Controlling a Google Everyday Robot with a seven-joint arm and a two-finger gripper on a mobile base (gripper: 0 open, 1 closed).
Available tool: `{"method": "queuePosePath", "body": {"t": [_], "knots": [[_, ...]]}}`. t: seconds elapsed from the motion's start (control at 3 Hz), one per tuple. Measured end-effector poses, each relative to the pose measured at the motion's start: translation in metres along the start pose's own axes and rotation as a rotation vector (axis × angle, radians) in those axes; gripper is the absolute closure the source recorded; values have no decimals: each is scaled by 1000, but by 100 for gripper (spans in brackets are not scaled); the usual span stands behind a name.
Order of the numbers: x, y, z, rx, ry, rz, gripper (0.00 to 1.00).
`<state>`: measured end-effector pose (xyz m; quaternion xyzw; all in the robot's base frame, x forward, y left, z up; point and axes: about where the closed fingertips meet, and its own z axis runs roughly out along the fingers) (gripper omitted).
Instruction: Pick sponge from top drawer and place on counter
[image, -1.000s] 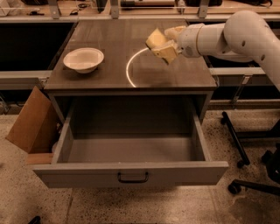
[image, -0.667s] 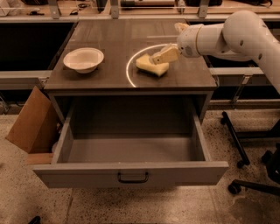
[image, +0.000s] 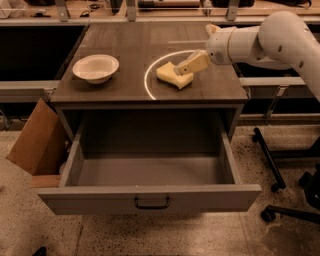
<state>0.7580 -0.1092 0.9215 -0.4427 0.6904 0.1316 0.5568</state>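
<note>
The pale yellow sponge lies on the dark wood-grain counter, inside the thin bright circular arc, right of centre. My gripper comes in from the right on the white arm and is open above the sponge, not touching it. The top drawer is pulled fully open below the counter; its grey inside shows nothing in it, and its dark handle is centred on the front panel.
A white bowl stands on the counter's left side. A brown cardboard box leans against the cabinet's left side. Office chair legs and castors stand on the floor at the right. Dark shelving runs behind.
The sponge has come down from the air at the counter's right side onto the counter inside the arc. The gripper has opened fully and shifted only slightly, at about the same height.
</note>
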Motion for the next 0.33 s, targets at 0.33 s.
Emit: {"method": "queuePosePath", "body": {"t": [0.33], "knots": [[-14, -10, -37, 66, 2, -39, 0]]}}
